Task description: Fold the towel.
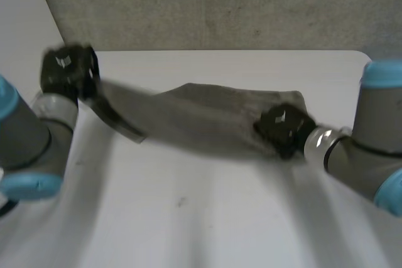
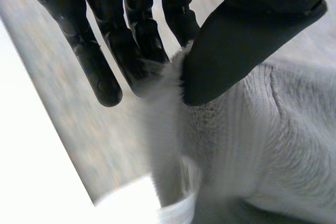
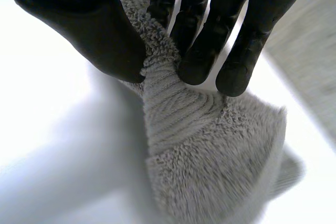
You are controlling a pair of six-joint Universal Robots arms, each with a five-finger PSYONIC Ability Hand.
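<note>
A grey towel point(image 1: 201, 117) stretches across the white table point(image 1: 188, 218) between my two hands, partly lifted. My left hand point(image 1: 68, 70) is raised at the towel's left end. In the left wrist view its thumb point(image 2: 231, 40) and fingers point(image 2: 136, 51) pinch the towel's edge point(image 2: 173, 77). My right hand point(image 1: 284, 127) sits low at the towel's right end. In the right wrist view its thumb point(image 3: 89, 30) and fingers point(image 3: 205, 35) pinch a bunched corner of the towel point(image 3: 163, 56), whose pile point(image 3: 210, 161) hangs below.
A grey concrete surface lies behind the table's far edge. Bare white table lies in front of the towel, between my two arms.
</note>
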